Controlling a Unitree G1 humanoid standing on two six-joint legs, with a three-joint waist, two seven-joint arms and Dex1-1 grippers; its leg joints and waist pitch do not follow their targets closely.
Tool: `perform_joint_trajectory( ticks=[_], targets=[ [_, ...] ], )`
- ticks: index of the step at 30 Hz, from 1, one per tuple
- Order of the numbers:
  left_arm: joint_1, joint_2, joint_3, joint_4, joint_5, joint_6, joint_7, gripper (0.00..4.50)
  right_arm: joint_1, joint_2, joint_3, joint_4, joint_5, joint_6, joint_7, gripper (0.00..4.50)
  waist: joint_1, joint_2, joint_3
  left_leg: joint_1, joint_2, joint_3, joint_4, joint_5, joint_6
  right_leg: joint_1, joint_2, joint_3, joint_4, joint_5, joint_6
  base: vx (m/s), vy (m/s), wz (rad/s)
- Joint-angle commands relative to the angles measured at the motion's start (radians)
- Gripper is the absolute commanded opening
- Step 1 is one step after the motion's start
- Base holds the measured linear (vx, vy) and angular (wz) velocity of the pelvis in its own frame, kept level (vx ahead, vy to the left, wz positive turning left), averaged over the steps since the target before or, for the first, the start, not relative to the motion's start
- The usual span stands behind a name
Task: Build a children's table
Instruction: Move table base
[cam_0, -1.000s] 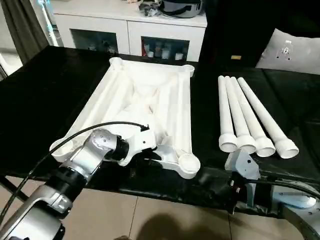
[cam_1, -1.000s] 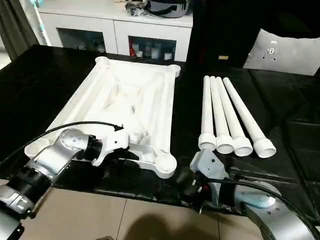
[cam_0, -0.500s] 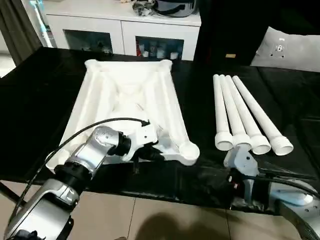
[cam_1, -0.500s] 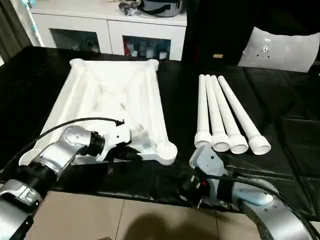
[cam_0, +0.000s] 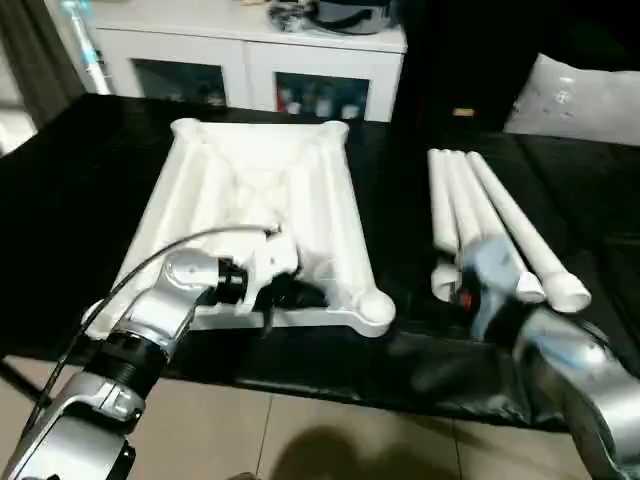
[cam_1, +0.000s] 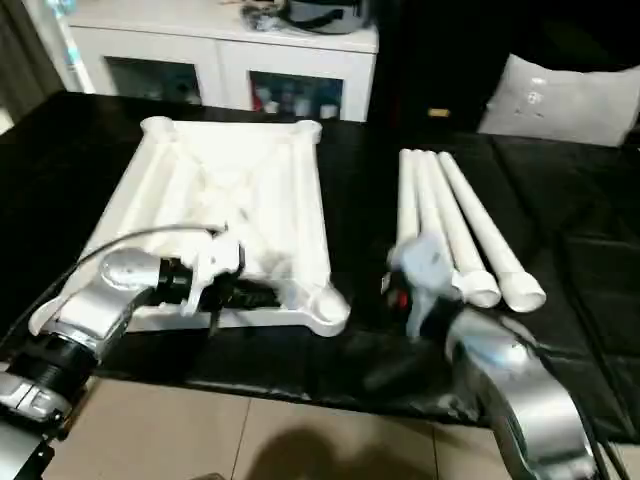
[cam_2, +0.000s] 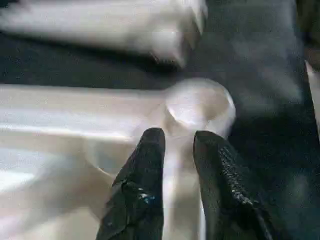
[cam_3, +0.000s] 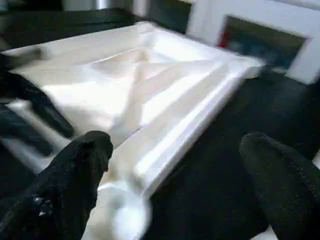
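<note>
Right gripper (cam_3: 180, 185) is up with its black fingers spread wide, sitting lower right in the head view, right at the flared near ends of the four white tapered plastic legs (cam_0: 500, 215). Their long axes run away toward the top of the frame. Left gripper (cam_2: 177, 142), fingers nearly together with a slim gap, is on the near rim of the upside-down white ribbed tabletop (cam_0: 255, 190), centre-left, close to its round corner socket (cam_0: 376, 307). For a leg, the right arm looks nearer.

black table (cam_0: 90, 190), white top (cam_0: 255, 200), four legs (cam_0: 490, 215)
</note>
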Motion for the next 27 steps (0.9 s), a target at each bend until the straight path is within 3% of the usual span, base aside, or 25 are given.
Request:
perform_joint_trajectory(
  ticks=[1,4,8,10,12,15,17,18,20,21,24,25,26,27],
  targets=[
    [0.044,-0.01,0.066,-0.111,-0.054,0.052,0.06,0.98,-0.038,0.023,-0.014,0.014,-0.009,0.09,-0.064,4.5,0.001,-0.002,-0.056,0.03,0.083,-0.026,-0.068,-0.148,0.02,0.015,-0.122,0.053,-0.076,0.027,-0.262,0.0,0.0,0.0],
    [0.119,-0.034,0.127,-0.237,-0.086,0.106,0.164,0.98,-0.075,0.053,-0.004,0.019,-0.038,0.198,-0.133,4.5,-0.001,0.001,-0.056,0.027,0.083,-0.025,-0.069,-0.116,0.025,0.015,-0.117,0.053,-0.073,0.076,-0.253,0.0,0.0,0.0],
    [0.263,-0.136,0.226,-0.444,-0.084,0.216,0.432,0.98,-0.05,0.084,0.021,-0.016,-0.098,0.121,-0.187,4.5,0.005,-0.005,-0.053,0.027,0.086,-0.021,-0.069,-0.147,0.005,0.015,-0.119,0.056,-0.08,0.032,-0.223,0.0,0.0,0.0],
    [0.293,-0.158,0.241,-0.485,-0.078,0.233,0.479,0.98,-0.042,0.09,0.024,-0.027,-0.105,0.118,-0.201,4.5,0.004,-0.005,-0.049,0.027,0.085,-0.021,-0.072,-0.158,0.004,0.013,-0.116,0.057,-0.085,0.014,-0.213,0.0,0.0,0.0],
    [0.38,-0.203,0.262,-0.595,-0.042,0.28,0.58,0.98,-0.019,0.125,0.021,-0.06,-0.114,0.072,-0.24,4.5,0.001,-0.012,-0.045,0.024,0.085,-0.021,-0.074,-0.18,-0.004,0.012,-0.117,0.059,-0.091,-0.04,-0.193,0.0,0.0,0.0],
    [0.443,-0.229,0.263,-0.682,-0.028,0.316,0.643,0.98,-0.003,0.15,0.021,-0.081,-0.137,0.022,-0.275,4.5,-0.001,-0.013,-0.041,0.026,0.082,-0.02,-0.077,-0.213,-0.019,0.005,-0.112,0.061,-0.097,-0.11,-0.156,0.0,0.0,0.0],
    [0.493,-0.24,0.243,-0.753,0.002,0.335,0.694,0.98,0.013,0.184,0.01,-0.082,-0.167,-0.057,-0.324,4.5,-0.007,-0.015,-0.037,0.034,0.089,-0.027,-0.085,-0.244,-0.046,-0.004,-0.098,0.055,-0.097,-0.137,-0.135,0.0,0.0,0.0],
    [0.507,-0.246,0.237,-0.768,0.013,0.338,0.718,0.98,0.024,0.195,0.009,-0.076,-0.184,-0.118,-0.34,4.5,-0.018,-0.015,-0.034,0.041,0.1,-0.037,-0.094,-0.287,-0.076,-0.011,-0.078,0.047,-0.096,-0.109,-0.109,0.0,0.0,0.0],
    [0.512,-0.259,0.247,-0.772,0.01,0.347,0.744,0.98,0.038,0.185,0.023,-0.069,-0.216,-0.179,-0.349,4.5,-0.019,-0.013,-0.034,0.041,0.095,-0.036,-0.092,-0.309,-0.085,-0.01,-0.08,0.048,-0.096,-0.102,-0.1,0.0,0.0,0.0],
    [0.514,-0.268,0.255,-0.776,0.002,0.359,0.759,0.98,0.047,0.178,0.031,-0.065,-0.238,-0.211,-0.357,4.5,-0.023,-0.021,-0.028,0.035,0.081,-0.029,-0.088,-0.325,-0.091,-0.01,-0.08,0.05,-0.104,-0.148,-0.081,0.0,0.0,0.0],
    [0.518,-0.261,0.26,-0.786,0.003,0.366,0.762,0.98,0.072,0.19,0.026,-0.059,-0.24,-0.261,-0.36,4.5,-0.023,-0.029,-0.027,0.023,0.069,-0.021,-0.08,-0.304,-0.073,-0.009,-0.1,0.065,-0.112,-0.201,-0.05,0.0,0.0,0.0],
    [0.526,-0.242,0.256,-0.807,0.005,0.369,0.747,0.98,0.094,0.202,0.012,-0.053,-0.245,-0.293,-0.377,4.5,-0.021,-0.034,-0.023,0.016,0.068,-0.02,-0.079,-0.274,-0.054,-0.008,-0.105,0.071,-0.113,-0.188,-0.048,0.0,0.0,0.0],
    [0.531,-0.236,0.252,-0.821,0.006,0.377,0.747,0.98,0.102,0.208,0.009,-0.048,-0.253,-0.313,-0.385,4.5,-0.022,-0.035,-0.028,0.011,0.069,-0.022,-0.078,-0.239,-0.046,-0.002,-0.105,0.069,-0.105,-0.145,-0.049,0.0,0.0,0.0],
    [0.537,-0.226,0.249,-0.838,-0.001,0.386,0.737,0.98,0.11,0.215,0.003,-0.047,-0.249,-0.332,-0.384,4.5,-0.024,-0.026,-0.029,0.014,0.072,-0.022,-0.076,-0.169,-0.023,-0.007,-0.093,0.063,-0.092,0.019,-0.063,0.0,0.0,0.0]
  ],
)
